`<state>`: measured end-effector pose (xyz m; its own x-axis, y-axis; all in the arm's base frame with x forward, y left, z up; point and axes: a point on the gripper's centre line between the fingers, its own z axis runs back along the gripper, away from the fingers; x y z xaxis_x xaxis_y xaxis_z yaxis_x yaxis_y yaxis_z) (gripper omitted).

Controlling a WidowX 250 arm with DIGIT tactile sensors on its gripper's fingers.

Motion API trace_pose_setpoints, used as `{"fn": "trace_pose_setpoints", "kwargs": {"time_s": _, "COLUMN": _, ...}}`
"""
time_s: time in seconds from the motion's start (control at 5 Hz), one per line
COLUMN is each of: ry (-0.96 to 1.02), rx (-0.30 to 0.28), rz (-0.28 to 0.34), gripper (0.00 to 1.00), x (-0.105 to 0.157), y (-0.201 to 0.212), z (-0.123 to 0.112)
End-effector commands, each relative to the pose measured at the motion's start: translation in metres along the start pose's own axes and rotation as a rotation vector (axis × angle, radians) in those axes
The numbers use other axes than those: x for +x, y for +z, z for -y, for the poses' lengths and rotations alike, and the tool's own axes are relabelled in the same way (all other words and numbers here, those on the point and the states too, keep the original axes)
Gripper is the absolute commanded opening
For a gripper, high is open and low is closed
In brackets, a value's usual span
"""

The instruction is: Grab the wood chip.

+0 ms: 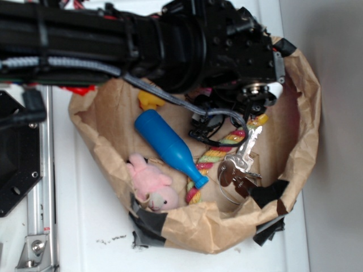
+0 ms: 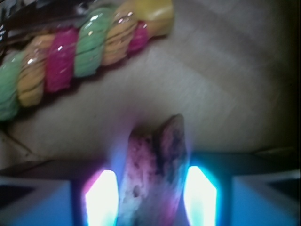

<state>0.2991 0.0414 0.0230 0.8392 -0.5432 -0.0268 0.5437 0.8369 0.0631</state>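
Observation:
In the wrist view, the wood chip [image 2: 157, 165] is a rough, dark, jagged piece standing between my two fingertips, with its tip pointing away from the camera. My gripper [image 2: 150, 193] is shut on it: the glowing pads [image 2: 101, 197] press its sides. Below it lies the tan floor of the paper bag [image 2: 225, 84]. In the exterior view, my black arm [image 1: 227, 51] reaches down into the bag's far right part and hides the chip, but not the fingers.
The brown paper bag [image 1: 198, 226] also holds a blue bottle [image 1: 170, 146], a pink plush toy [image 1: 150, 184], a striped rope toy [image 1: 218, 153] [image 2: 75, 52], a bunch of keys [image 1: 241, 164] and a yellow toy [image 1: 148, 101]. Bag walls rise all round.

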Motion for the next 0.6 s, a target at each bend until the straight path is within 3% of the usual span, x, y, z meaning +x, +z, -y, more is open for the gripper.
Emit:
{"fn": "trace_pose_setpoints", "kwargs": {"time_s": 0.0, "ry": 0.058, "rx": 0.024, "rz": 0.045, "gripper": 0.00, "x": -0.003, "y": 0.043, "z": -0.015}}
{"fn": "trace_pose_setpoints", "kwargs": {"time_s": 0.2, "ry": 0.098, "rx": -0.033, "rz": 0.135, "gripper": 0.00, "x": -0.014, "y": 0.092, "z": -0.013}}
{"fn": "trace_pose_setpoints", "kwargs": {"time_s": 0.4, "ry": 0.170, "rx": -0.006, "rz": 0.091, "gripper": 0.00, "x": -0.008, "y": 0.144, "z": 0.010}}
